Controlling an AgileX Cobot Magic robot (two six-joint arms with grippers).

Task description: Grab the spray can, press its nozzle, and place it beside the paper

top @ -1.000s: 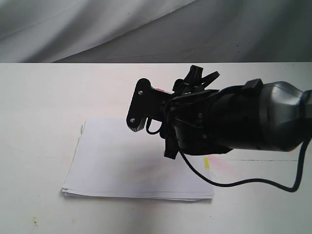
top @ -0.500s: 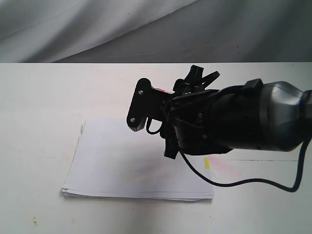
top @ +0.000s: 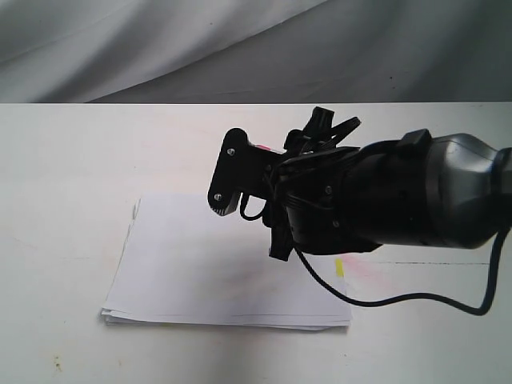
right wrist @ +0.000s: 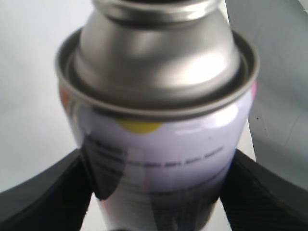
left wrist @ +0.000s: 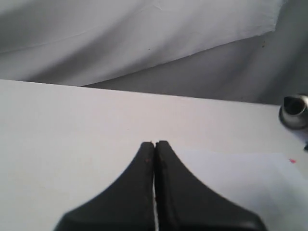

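The spray can (right wrist: 159, 120) fills the right wrist view: silver dome and rim, white printed label with a yellow spot. My right gripper (right wrist: 154, 192) is shut on its body, a black finger pressing each side. The nozzle is cut off by the frame edge there. In the left wrist view only the can's silver top (left wrist: 294, 111) shows, at the picture's edge. In the exterior view the right arm (top: 384, 196) hovers over the paper (top: 200, 264) and hides the can. The left gripper (left wrist: 154, 144) is shut on nothing above the table, beside the paper (left wrist: 240, 178).
The white table (top: 64, 176) runs back to a grey cloth backdrop (top: 160, 48). A yellow tab (top: 339, 267) sticks out at the paper's right edge. A black cable (top: 400, 302) hangs from the right arm over the table.
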